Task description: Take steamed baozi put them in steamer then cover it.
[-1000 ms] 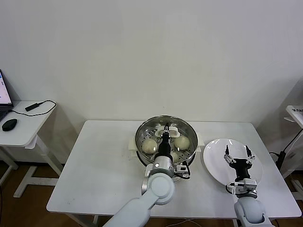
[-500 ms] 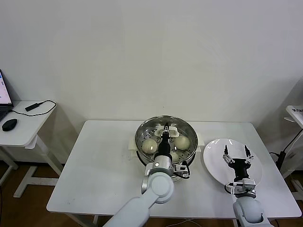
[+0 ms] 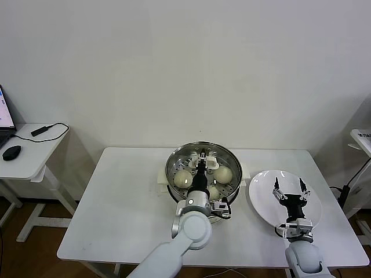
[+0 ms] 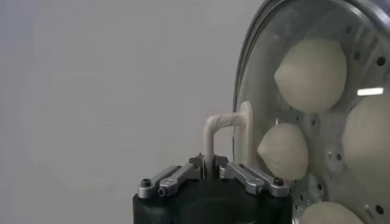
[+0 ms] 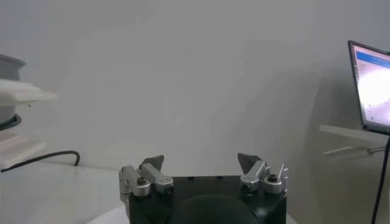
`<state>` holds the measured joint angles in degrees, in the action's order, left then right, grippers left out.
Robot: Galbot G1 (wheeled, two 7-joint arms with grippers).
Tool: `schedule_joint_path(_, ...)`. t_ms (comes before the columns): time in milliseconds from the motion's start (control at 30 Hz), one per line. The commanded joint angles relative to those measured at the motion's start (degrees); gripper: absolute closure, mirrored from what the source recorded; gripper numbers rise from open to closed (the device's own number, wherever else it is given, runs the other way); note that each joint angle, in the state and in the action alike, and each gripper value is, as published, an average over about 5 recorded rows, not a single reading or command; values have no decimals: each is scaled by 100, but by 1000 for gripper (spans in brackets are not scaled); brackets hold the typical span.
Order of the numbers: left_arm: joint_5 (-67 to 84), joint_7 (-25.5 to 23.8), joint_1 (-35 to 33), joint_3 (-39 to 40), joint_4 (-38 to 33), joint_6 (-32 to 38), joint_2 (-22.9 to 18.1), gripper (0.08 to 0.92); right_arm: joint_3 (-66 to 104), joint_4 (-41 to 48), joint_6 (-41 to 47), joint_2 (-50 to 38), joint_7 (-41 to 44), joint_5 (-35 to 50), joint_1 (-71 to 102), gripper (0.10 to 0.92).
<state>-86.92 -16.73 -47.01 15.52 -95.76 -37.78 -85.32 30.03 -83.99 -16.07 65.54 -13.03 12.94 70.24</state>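
Note:
The steamer (image 3: 171, 164) stands at the middle of the white table, with several cream-white baozi (image 3: 182, 178) inside. The clear glass cover (image 3: 227, 160) lies over it. My left gripper (image 3: 202, 158) is above the steamer's centre, shut on the cover's white handle (image 3: 211, 161). In the left wrist view the gripper (image 4: 208, 165) clamps the handle (image 4: 226, 123), and baozi (image 4: 311, 73) show through the glass. My right gripper (image 3: 289, 184) is open and empty above the flat white plate (image 3: 262, 197); it also shows open in the right wrist view (image 5: 201, 161).
The white table (image 3: 127, 202) has bare surface left of the steamer. A side table at far left holds a laptop, a mouse (image 3: 11, 152) and a cable. Another stand shows at the right edge (image 3: 362, 139).
My left gripper and the cover's handle have shifted very slightly farther over the steamer. The right arm has moved very slightly to the left.

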Motion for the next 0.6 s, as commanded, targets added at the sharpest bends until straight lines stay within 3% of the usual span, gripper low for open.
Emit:
schedule_joint_path(33,108,-24,-77,1,-361,14,81,600,-4,-2,-1,-8,1,-1,2,203)
schedule_joint_path(433,671,-89,-702,87,-1998,9,722,255,-7,-30,2,22,-9,-23,-6,203)
schedule_joint_path(600,1441,96,-1108,-211,-2770,110,1230,182,7,-39,-11,7,-5,-23,-3,203)
